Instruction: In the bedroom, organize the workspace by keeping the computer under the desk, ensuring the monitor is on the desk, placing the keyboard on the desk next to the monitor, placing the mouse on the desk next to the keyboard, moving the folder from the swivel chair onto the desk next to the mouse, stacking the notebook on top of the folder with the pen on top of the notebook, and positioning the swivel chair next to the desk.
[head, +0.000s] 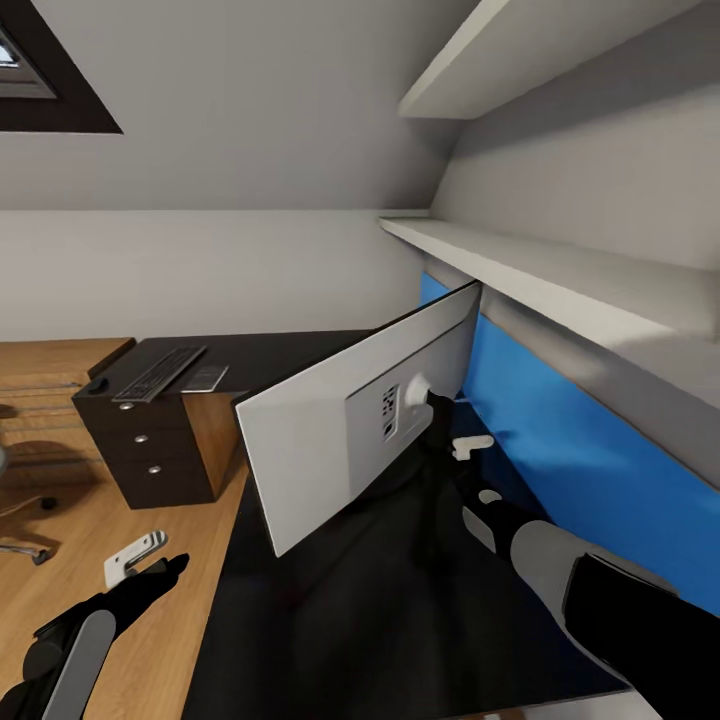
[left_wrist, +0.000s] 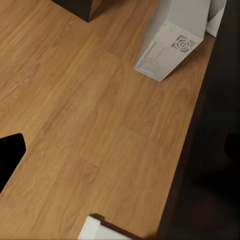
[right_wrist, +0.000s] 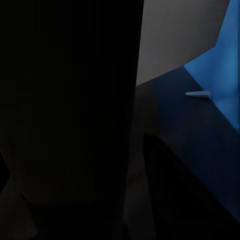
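Observation:
The monitor (head: 340, 440) stands on the black desk (head: 400, 620) with its pale back towards me. My right gripper (head: 445, 430) reaches in at its black stand, and its fingers are lost in the dark. A short whitish pen (head: 472, 445) (right_wrist: 198, 93) lies by the blue back panel (head: 560, 440). On the far wing lie the keyboard (head: 160, 372), the grey notebook (head: 205, 378) and the small black mouse (head: 97, 385). My left gripper (head: 150, 562) (left_wrist: 52, 195) hangs open over the floor. The grey computer (left_wrist: 170, 40) stands on the floor beside the desk's edge. The folder is out of view.
The desk's silver-knobbed drawers (head: 150, 445) face the wooden floor (head: 180, 600). The swivel chair's chrome base (head: 25, 548) shows at the far left. A white shelf (head: 560, 285) juts out above the blue panel, and another one (head: 520, 50) sits higher.

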